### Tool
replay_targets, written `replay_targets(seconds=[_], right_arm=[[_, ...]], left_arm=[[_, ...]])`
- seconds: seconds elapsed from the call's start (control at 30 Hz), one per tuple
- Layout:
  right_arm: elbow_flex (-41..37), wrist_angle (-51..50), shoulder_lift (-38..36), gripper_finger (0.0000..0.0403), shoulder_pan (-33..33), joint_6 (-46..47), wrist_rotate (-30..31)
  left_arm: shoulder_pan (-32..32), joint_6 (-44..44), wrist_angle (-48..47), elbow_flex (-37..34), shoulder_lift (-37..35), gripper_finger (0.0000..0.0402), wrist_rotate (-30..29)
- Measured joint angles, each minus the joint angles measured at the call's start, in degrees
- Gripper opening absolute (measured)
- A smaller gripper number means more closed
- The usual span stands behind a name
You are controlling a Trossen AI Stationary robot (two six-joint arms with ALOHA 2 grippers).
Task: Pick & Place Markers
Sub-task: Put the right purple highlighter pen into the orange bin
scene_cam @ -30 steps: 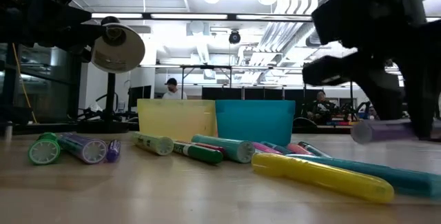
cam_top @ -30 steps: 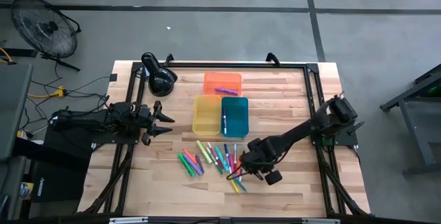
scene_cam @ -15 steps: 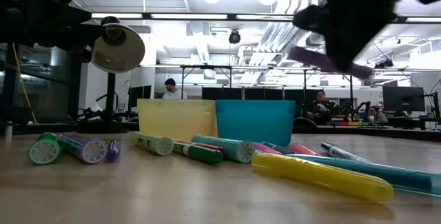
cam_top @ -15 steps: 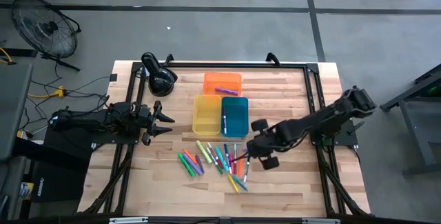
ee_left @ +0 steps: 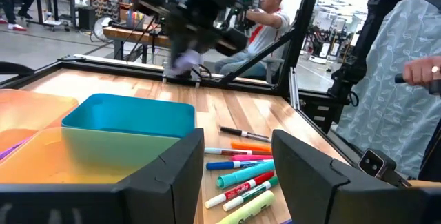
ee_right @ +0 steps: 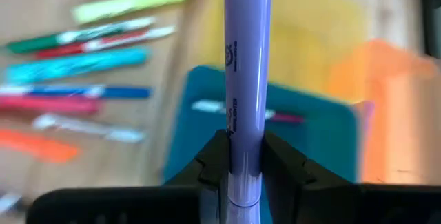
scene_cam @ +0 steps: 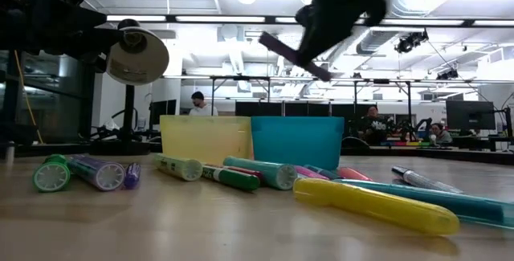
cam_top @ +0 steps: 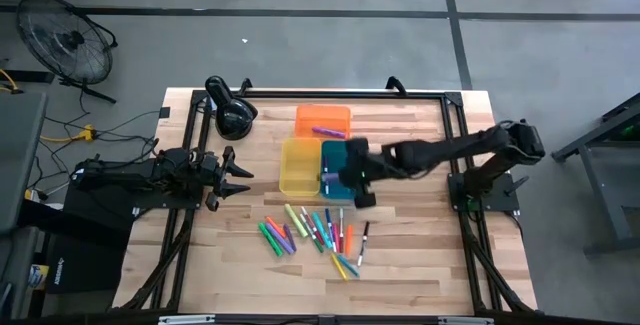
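The purple marker point(ee_right: 247, 79) is a smooth lavender cylinder with small dark print, pinched at its lower end by the right gripper point(cam_top: 352, 177). The right arm reaches across the worktop point(cam_top: 420, 255), holding it raised over the blue tray point(cam_top: 342, 155). The left gripper point(cam_top: 235, 178), fingers spread, rests at the worktop's left edge.

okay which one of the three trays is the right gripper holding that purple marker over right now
The blue tray, beside the yellow tray and in front of the orange tray. The right gripper holds the purple marker above it.

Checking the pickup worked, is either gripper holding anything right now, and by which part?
The right gripper holds a purple marker near one end, above the blue tray. The left gripper holds nothing.
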Motion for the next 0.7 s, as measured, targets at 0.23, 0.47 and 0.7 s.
replay_targets(seconds=[0.23, 0.47, 0.7], right_arm=[[0.0, 9.0, 0.0, 0.0053, -10.1, -4.9, -5.2], [0.0, 15.7, 0.8, 0.0053, -17.8, -7.5, -8.1], [7.9, 15.4, 8.6, 0.0053, -22.0, -10.8, -10.7]], left_arm=[[0.0, 0.0, 0.0, 0.0, 0.0, 0.017, 0.0], [0.0, 0.0, 0.0, 0.0, 0.0, 0.017, 0.0], [0.0, 0.0, 0.0, 0.0, 0.0, 0.017, 0.0]])
